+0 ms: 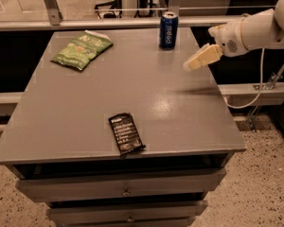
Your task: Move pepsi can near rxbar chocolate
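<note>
Hanging in the air over the right side of the gray table [180, 108], the gripper [191, 64] points down and to the left. I cannot tell if it is spread apart or pressed together. It holds nothing. It sits on the end of a white arm [260, 30] that comes in from the right.

The pepsi can [168, 30] stands up straight near the back edge of the table, near the gripper but not touching it. The rxbar chocolate [126, 133] lies flat near the front edge, well apart from the can. A green chip bag [82, 49] lies at the back left.
</note>
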Controlling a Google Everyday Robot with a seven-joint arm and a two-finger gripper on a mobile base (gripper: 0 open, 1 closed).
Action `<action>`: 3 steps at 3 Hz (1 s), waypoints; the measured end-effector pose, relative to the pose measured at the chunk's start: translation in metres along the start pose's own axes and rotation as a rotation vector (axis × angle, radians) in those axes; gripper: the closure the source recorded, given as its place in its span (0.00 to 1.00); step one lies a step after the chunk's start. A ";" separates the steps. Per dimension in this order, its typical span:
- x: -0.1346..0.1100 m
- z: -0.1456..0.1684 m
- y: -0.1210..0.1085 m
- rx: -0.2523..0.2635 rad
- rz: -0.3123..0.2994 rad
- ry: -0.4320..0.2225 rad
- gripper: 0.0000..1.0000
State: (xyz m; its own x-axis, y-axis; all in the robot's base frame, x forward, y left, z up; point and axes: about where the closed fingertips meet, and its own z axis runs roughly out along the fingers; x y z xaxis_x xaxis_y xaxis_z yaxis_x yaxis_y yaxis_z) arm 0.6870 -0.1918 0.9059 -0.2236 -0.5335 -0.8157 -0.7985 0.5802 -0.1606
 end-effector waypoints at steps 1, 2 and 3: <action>-0.011 0.026 -0.016 0.021 -0.014 -0.030 0.00; -0.034 0.071 -0.048 0.054 -0.005 -0.064 0.00; -0.054 0.091 -0.071 0.067 0.024 -0.103 0.00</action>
State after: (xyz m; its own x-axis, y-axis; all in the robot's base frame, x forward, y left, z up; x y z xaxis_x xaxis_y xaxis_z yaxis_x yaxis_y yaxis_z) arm 0.8063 -0.1481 0.9105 -0.1808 -0.4549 -0.8720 -0.7534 0.6340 -0.1745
